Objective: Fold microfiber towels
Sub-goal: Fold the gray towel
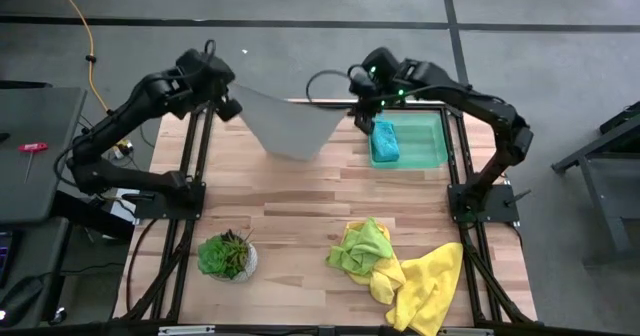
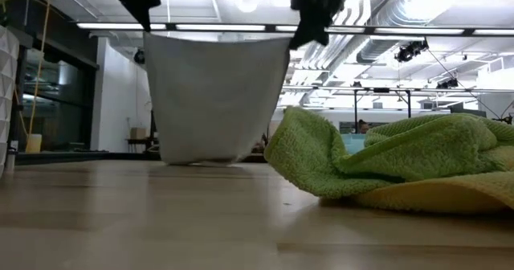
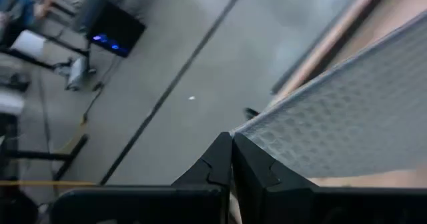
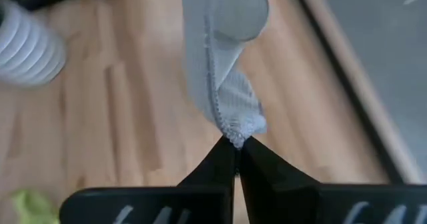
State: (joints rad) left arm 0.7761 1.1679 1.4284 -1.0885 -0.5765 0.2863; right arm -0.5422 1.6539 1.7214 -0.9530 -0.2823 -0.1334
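Note:
A pale grey-white towel point(image 1: 292, 124) hangs spread between my two grippers over the table's far middle; its lower edge point(image 2: 197, 161) touches the tabletop. My left gripper point(image 1: 232, 104) is shut on its upper left corner, my right gripper point(image 1: 360, 116) on its upper right corner. A folded teal towel point(image 1: 385, 143) lies in the green tray point(image 1: 432, 148). A lime green towel point(image 1: 362, 246) and a bright yellow towel point(image 1: 428, 284) lie crumpled near the front right, the green partly on the yellow. My left gripper pinches the grey-white towel's upper left corner point(image 3: 241, 132) between its two fingertips. The top edge runs taut from there toward the other gripper, and the cloth hangs below. My right gripper pinches the towel's upper right corner point(image 4: 235, 136) at its hemmed edge between its two fingertips. The cloth hangs down from the fingers.
A small potted plant point(image 1: 228, 256) stands near the front left. The green tray sits at the far right. The crumpled towels fill the front right point(image 2: 401, 161). Bare wood lies in the table's middle point(image 1: 290, 206).

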